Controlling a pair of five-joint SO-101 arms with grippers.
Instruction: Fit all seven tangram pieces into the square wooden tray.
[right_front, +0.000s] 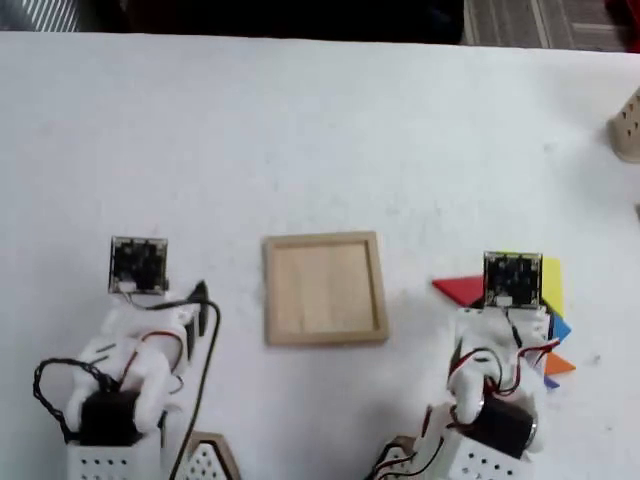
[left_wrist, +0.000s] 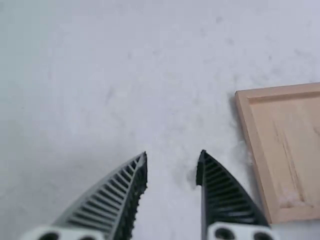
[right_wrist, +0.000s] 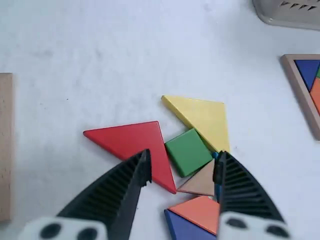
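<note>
High view has the square wooden tray (right_front: 325, 240) lying flat on the white table (right_front: 320, 120) between the two arms, its pale floor bare. A perforated beige object (right_front: 627, 128) stands at the table's far right edge. The right wrist view adds a grey basket (right_wrist: 287, 12) and, near it, a second tray (right_wrist: 296, 82) holding coloured pieces. The loose pieces cluster on the table right of the wooden tray, apart from it: a red triangle (right_wrist: 135, 147), a yellow triangle (right_wrist: 202, 117), a green square (right_wrist: 188, 151) touching both, then a tan triangle (right_wrist: 202, 182), an orange triangle (right_wrist: 200, 211) and a blue piece (right_wrist: 182, 230). From above, the right arm covers part of the cluster. The right gripper (right_wrist: 182, 161) hangs over it, jaws spread and empty. The left gripper (left_wrist: 172, 167), likewise spread and empty, hangs over bare table just beside the tray's rim.
</note>
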